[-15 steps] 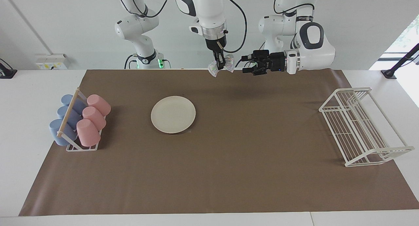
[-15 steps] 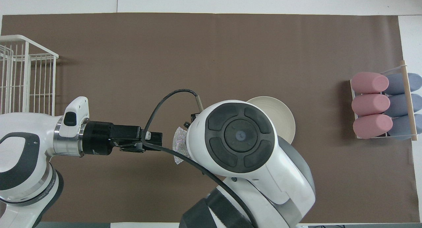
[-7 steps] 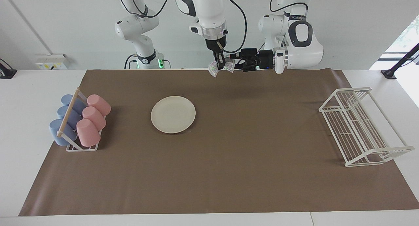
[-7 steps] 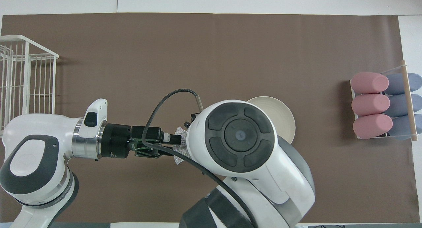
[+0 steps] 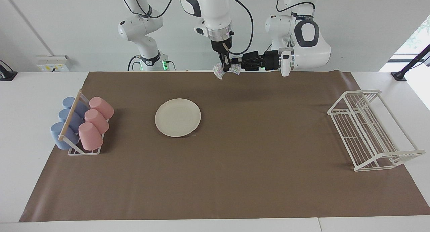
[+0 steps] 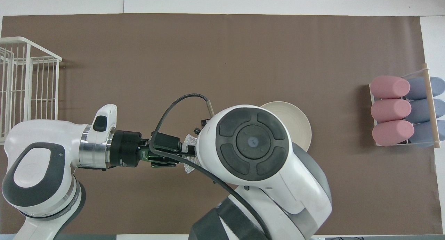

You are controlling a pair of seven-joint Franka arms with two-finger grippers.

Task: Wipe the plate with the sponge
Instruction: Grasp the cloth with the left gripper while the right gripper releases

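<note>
The right gripper (image 5: 225, 62) hangs straight down high over the brown mat (image 5: 235, 178), well in from the edge nearest the robots, about midway along that edge. It is clenched on the sponge (image 5: 220, 72), a small silvery wad that dangles from its fingertips up in the air, off the mat. In the overhead view the right arm's big white joint covers nearly all of this; only a corner of the sponge (image 6: 189, 156) peeks out beside it.

The left gripper (image 5: 235, 61) comes in level from the left arm's end of the table, pointing sideways at the sponge. Its fingertips are at the wad on the side toward that arm and seem to touch it, but whether they have clamped on it I cannot tell.

The plate (image 5: 177, 117) lies flat on the mat, farther from the robots than the two grippers and shifted toward the right arm's end, with nothing on it. From overhead only its farther rim (image 6: 295, 115) shows past the right arm.

A small rack of pink and blue cups (image 5: 81, 124) sits at the mat's edge by the right arm's end. A white wire rack (image 5: 369, 131) stands at the edge by the left arm's end.
</note>
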